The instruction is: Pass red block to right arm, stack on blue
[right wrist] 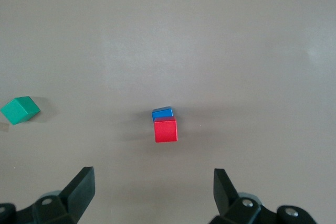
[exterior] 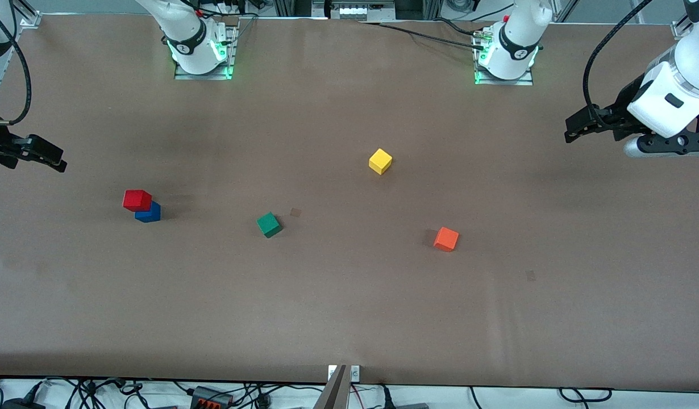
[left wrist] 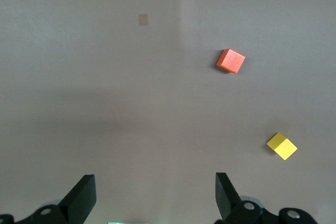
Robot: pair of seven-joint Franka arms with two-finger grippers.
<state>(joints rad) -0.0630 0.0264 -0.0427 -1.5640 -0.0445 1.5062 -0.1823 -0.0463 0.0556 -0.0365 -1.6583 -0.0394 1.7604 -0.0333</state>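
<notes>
The red block [exterior: 137, 199] sits on top of the blue cube [exterior: 150, 215], slightly offset, toward the right arm's end of the table. In the right wrist view the red block [right wrist: 166, 130] covers most of the blue cube [right wrist: 162, 112]. My right gripper [exterior: 58, 163] hangs open and empty in the air near that end of the table, apart from the stack; its view shows the right gripper [right wrist: 153, 178] with nothing between the jaws. My left gripper [exterior: 571, 135] hangs open and empty over the left arm's end, as the left gripper [left wrist: 155, 182] shows in its own view.
A green cube [exterior: 269, 224] lies mid-table, beside the stack. A yellow cube [exterior: 380, 161] lies nearer the bases, and an orange cube [exterior: 446, 238] lies nearer the front camera toward the left arm's end. The brown table [exterior: 349, 318] is bare near the front edge.
</notes>
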